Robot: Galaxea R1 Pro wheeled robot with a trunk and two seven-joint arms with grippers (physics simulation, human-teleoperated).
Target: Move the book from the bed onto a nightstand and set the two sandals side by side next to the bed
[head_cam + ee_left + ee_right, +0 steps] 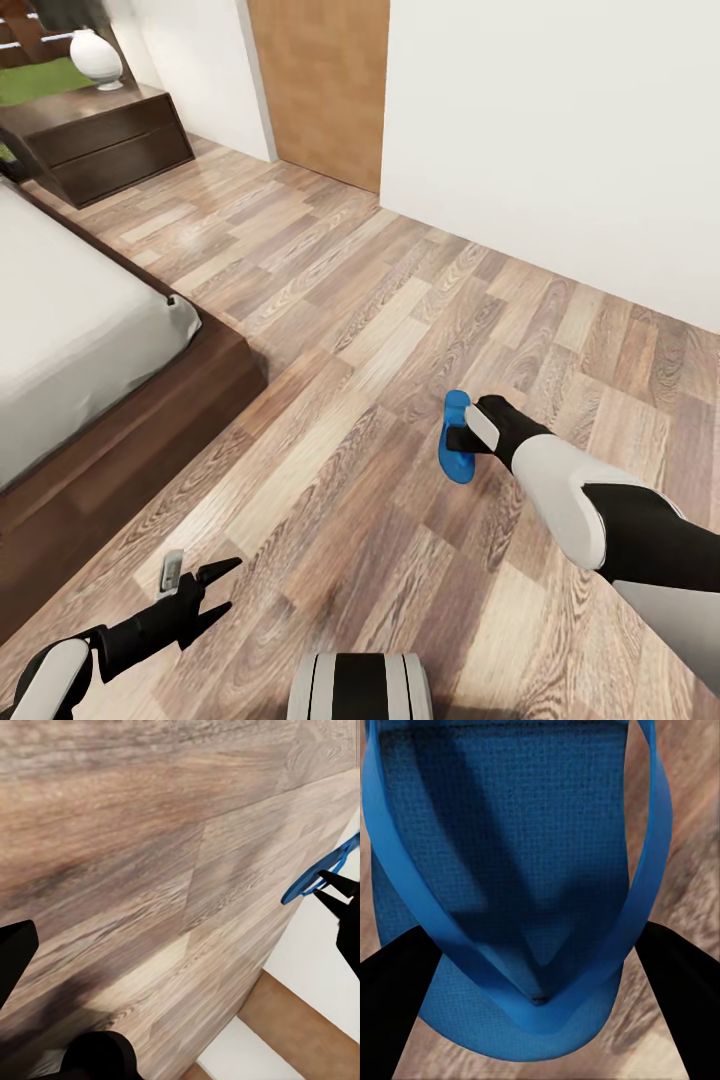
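- One blue sandal (456, 438) is out on the wood-plank floor (330, 330), well apart from the bed (90, 340) and nearer the white wall (560, 140) than the bed's near corner; from the head view I cannot tell whether it rests on the planks or is raised off them
- The right tool (462, 437) is at the sandal, its two dark fingers either side of it; in the right wrist view the sandal (517, 870) takes up most of the frame, the thong straps meeting at the toe post between the fingers (397, 1005); whether the fingers actually press on it I cannot tell
- In the left wrist view the same sandal (319, 874) shows edge-on, with the right tool's fingertips at it
- The left tool (215, 590) hangs low over the floor, beside the near end of the bed frame and well apart from the sandal; its fingers stand spread wide with nothing between them
- The bed's light-grey mattress (60, 330) lies on a dark-brown frame, along the left edge of the head view
- A dark-brown nightstand (100, 140) stands past the bed's far end, against the wall; a lamp with a round white base (96, 58) stands on its top
- A wooden door (320, 85) is set in the wall beyond the nightstand
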